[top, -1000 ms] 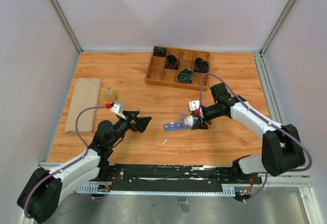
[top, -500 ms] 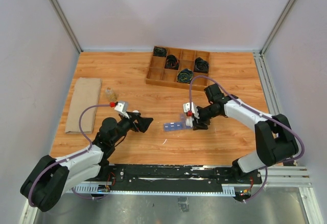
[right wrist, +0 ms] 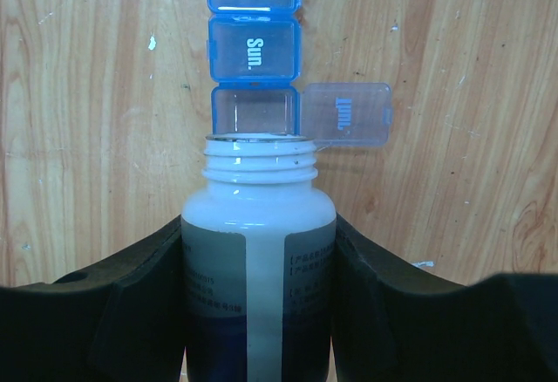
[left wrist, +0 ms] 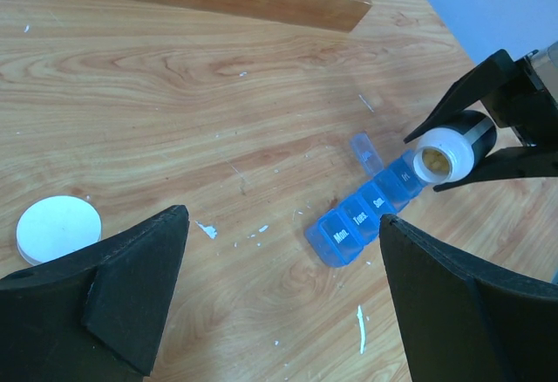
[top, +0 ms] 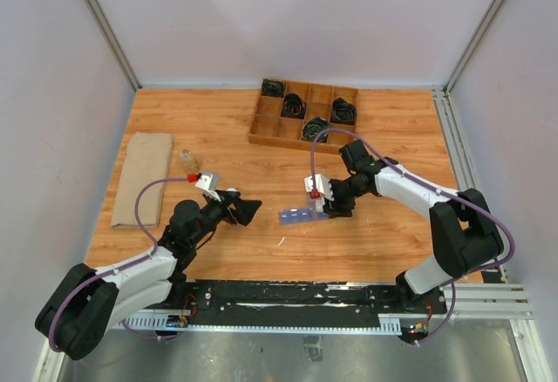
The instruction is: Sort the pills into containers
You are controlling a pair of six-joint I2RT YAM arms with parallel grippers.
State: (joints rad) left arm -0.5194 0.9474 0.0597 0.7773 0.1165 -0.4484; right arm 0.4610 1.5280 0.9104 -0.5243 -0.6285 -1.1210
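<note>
My right gripper (right wrist: 259, 229) clamped the uncapped bottle (left wrist: 451, 149) at the open cell (right wrist: 253, 112) of the organizer (right wrist: 254, 49), left gripper (left wrist: 281, 225) gaping empty; overtilting could spill contents past that cell.

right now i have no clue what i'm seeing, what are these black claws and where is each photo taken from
It's a two-armed robot at a wooden table. One picture looks down from above; the other two come from cameras on each wrist, so the black shapes are that arm's own fingers. The right gripper holds an uncapped white plastic bottle, mouth by the open compartment of a translucent-blue pill-organizer strip. The left gripper is open, empty. Also there: a round white cap, a wooden divided tray of black cables, a flat brown sheet.
</note>
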